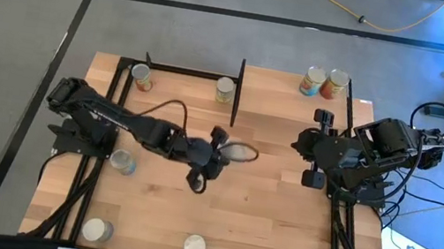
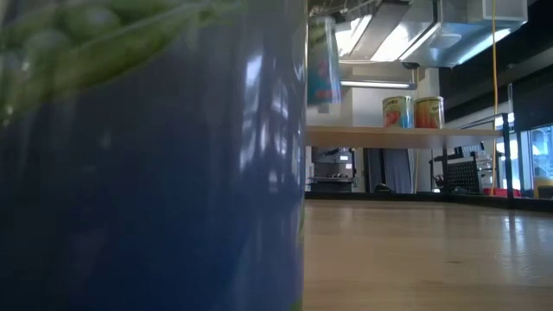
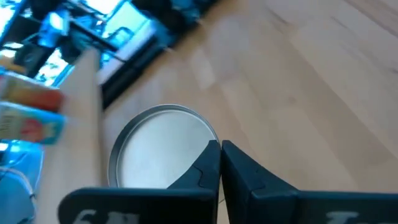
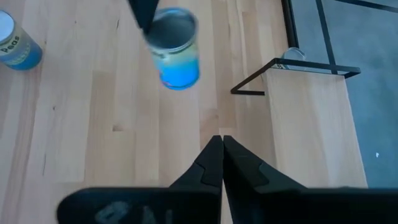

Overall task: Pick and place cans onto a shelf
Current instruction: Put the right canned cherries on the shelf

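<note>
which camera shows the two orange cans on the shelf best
Low view: the two orange cans stand side-on on the shelf, labels visible. High view shows mostly their tops. Wrist views don't show them clearly.

Two cans (image 1: pixel 323 82) upright on shelf (image 1: pixel 358 110); others scattered across table.
</note>
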Controlling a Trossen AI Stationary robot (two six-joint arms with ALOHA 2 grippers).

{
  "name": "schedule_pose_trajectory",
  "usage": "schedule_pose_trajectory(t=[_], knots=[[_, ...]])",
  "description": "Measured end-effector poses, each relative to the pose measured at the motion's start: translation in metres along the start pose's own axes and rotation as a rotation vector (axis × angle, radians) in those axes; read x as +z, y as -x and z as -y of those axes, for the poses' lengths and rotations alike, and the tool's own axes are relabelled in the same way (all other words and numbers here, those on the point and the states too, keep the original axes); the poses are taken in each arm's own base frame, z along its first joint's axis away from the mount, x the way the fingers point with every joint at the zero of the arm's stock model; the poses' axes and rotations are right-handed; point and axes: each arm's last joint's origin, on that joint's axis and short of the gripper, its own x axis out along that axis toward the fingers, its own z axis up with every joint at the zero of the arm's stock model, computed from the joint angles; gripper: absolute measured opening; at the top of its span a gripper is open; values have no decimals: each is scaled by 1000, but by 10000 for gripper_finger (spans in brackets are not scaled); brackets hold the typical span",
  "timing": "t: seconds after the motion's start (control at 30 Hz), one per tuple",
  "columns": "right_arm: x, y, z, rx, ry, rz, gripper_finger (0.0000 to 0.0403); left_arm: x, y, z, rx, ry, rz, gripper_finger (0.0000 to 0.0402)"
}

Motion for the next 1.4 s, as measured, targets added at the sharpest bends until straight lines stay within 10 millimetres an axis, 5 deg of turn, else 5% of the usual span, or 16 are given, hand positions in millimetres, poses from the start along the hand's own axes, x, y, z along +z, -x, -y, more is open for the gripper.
schedule_pose_trajectory(t=[0.3,0.7,0.97,1.4], knots=[[0,0,0,-3,1,-1,10,15,26,-94,194,167,92,0],[0,0,0,-4,2,-2,10,-22,35,-177,227,262,211,0],[0,0,0,-8,3,-4,10,-51,4,-197,205,249,173,0],[-1,0,0,-8,0,-6,10,-88,-61,-185,74,274,-3,0]])
